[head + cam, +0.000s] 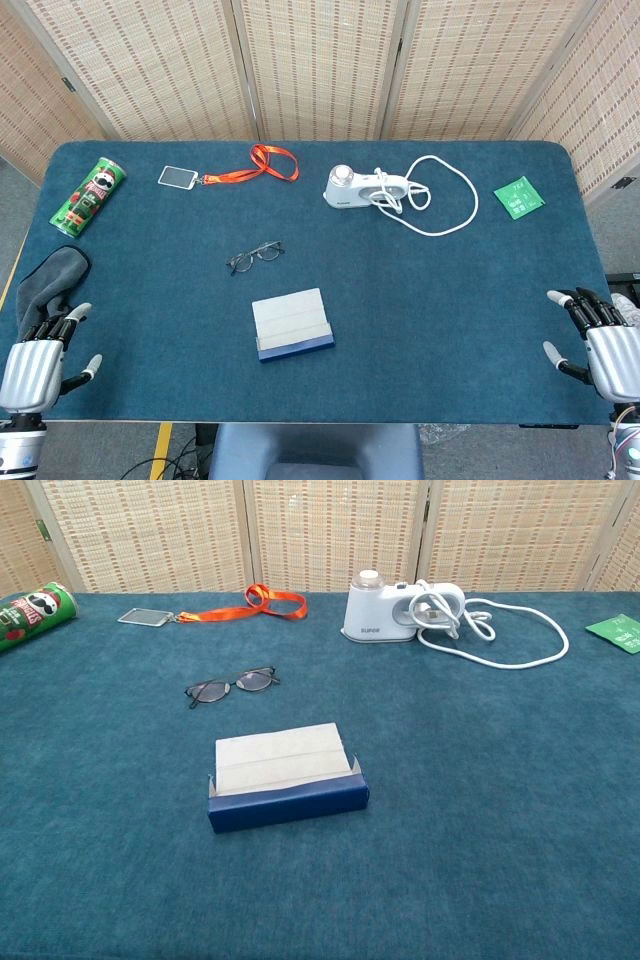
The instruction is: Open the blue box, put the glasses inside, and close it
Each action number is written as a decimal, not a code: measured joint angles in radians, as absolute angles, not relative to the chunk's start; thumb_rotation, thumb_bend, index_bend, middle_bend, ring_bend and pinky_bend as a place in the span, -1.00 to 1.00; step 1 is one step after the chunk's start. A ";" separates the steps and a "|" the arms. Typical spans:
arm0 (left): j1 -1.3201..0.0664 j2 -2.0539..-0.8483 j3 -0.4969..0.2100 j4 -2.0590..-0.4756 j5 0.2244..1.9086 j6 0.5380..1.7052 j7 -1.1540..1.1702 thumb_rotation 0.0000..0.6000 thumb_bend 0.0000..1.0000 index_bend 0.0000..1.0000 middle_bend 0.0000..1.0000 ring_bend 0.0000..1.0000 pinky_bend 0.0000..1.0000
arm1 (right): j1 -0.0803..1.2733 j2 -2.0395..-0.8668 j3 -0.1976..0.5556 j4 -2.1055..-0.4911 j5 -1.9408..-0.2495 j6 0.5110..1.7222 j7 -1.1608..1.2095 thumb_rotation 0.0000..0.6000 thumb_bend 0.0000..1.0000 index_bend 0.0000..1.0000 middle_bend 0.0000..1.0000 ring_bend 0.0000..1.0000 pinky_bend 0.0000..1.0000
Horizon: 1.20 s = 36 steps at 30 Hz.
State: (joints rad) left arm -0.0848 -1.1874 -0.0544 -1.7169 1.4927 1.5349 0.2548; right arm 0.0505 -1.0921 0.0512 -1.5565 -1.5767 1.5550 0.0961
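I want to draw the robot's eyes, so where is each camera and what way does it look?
Head view: high above the near table edge, looking steeply down at the dark teal felt table; the left hand and right hand show, fingers spread, holding nothing.
Chest view: lower, near the table edge, looking forward across the top toward the woven screens; no part of the robot shows.
Both see the flat blue box with a pale lid and thin dark-framed glasses.

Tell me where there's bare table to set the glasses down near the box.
Bare cloth lies right of the blue box, running to the right robot hand, and between the box and the left robot hand. The glasses sit just behind the box. The far edge is crowded: can, lanyard, white appliance.
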 measured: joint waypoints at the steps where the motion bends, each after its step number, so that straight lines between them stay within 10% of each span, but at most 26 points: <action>1: -0.085 -1.188 -0.054 -1.716 1.493 1.535 0.255 1.00 -0.38 -0.62 -0.34 -0.43 -0.33 | 0.050 -1.092 0.051 -1.557 -1.577 1.556 0.096 1.00 -0.45 -0.62 -0.59 -0.65 -0.56; 11: -0.100 -1.190 -0.053 -1.698 1.537 1.532 0.226 1.00 -0.38 -0.56 -0.34 -0.43 -0.33 | 0.038 -1.080 0.061 -1.561 -1.581 1.593 0.094 1.00 -0.45 -0.62 -0.59 -0.65 -0.56; 25: -0.282 -1.170 -0.024 -1.668 1.763 1.369 0.084 1.00 -0.54 -0.47 0.50 0.44 0.80 | 0.044 -1.067 0.066 -1.583 -1.594 1.597 0.076 1.00 -0.45 -0.62 -0.59 -0.65 -0.56; 36: -0.453 -1.281 -0.026 -1.618 1.819 1.184 0.057 1.00 -0.60 -0.44 0.74 0.66 0.96 | 0.042 -1.066 0.065 -1.589 -1.592 1.594 0.071 1.00 -0.45 -0.62 -0.59 -0.65 -0.56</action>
